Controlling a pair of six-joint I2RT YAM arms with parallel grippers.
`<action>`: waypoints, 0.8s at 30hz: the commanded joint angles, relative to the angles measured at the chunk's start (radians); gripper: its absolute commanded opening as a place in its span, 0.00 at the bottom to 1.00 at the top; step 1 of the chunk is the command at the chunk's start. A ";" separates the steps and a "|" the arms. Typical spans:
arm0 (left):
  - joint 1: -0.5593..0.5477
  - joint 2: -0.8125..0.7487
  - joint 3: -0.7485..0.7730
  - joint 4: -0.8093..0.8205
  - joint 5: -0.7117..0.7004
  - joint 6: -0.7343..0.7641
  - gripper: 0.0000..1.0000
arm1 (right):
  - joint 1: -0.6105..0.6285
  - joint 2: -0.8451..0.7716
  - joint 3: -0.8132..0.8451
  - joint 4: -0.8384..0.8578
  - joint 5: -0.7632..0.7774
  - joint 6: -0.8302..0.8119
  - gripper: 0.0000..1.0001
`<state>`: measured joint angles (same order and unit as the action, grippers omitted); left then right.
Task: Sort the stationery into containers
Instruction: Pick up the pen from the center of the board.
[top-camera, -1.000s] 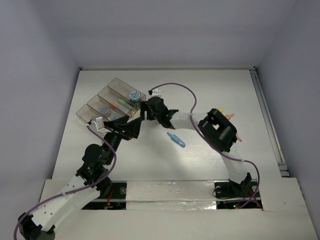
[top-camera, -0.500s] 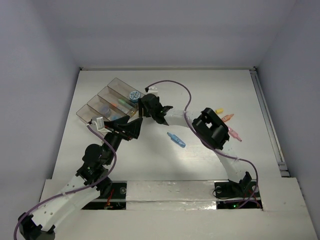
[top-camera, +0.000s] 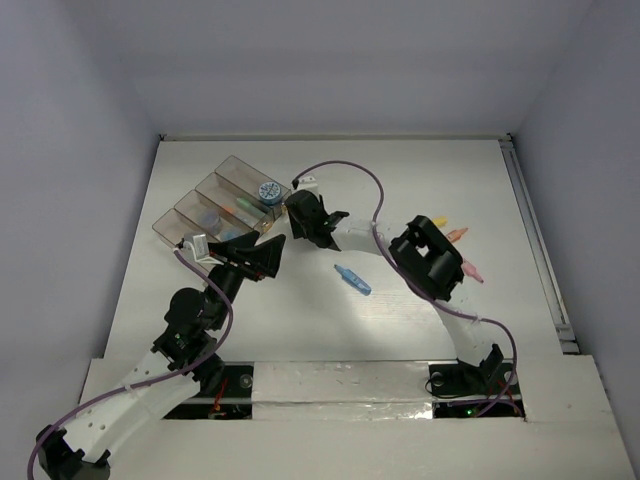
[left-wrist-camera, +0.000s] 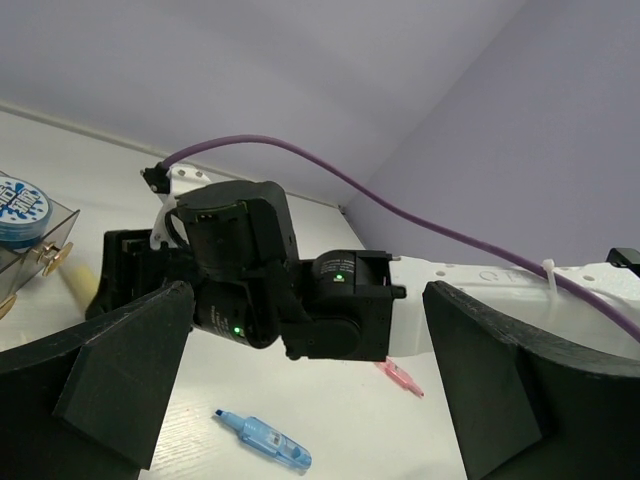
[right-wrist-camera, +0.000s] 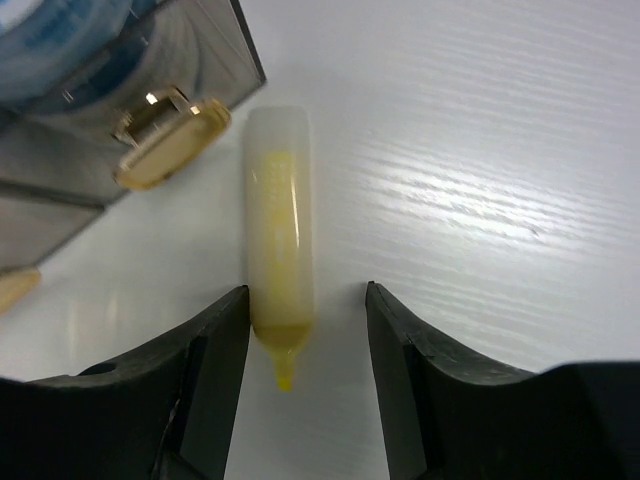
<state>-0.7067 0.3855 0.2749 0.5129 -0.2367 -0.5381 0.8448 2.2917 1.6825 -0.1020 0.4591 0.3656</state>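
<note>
Yellow pen (right-wrist-camera: 280, 230) lies on counter (right-wrist-camera: 480, 150) just beside containers' (right-wrist-camera: 70, 175) brass clasp (right-wrist-camera: 165, 140), right jaws apart astride it off-centre, so a squeeze may skid it or snag the clasp; left jaws wide apart, empty.

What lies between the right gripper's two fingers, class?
A yellow pen lies on the table between the fingers of the right gripper, beside a container's brass clasp. The right wrist view shows it.
</note>
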 joint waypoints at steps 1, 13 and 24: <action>-0.002 0.004 -0.002 0.059 0.010 0.013 0.99 | -0.022 -0.073 -0.070 -0.021 -0.011 -0.099 0.53; -0.002 0.023 -0.002 0.064 0.007 0.017 0.99 | -0.099 -0.055 -0.133 0.122 -0.348 -0.283 0.55; -0.002 0.078 0.010 0.055 0.011 -0.010 0.95 | -0.138 -0.115 -0.237 0.185 -0.505 -0.323 0.00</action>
<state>-0.7067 0.4427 0.2745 0.5198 -0.2386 -0.5400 0.7105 2.2078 1.4986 0.0875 0.0360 0.0746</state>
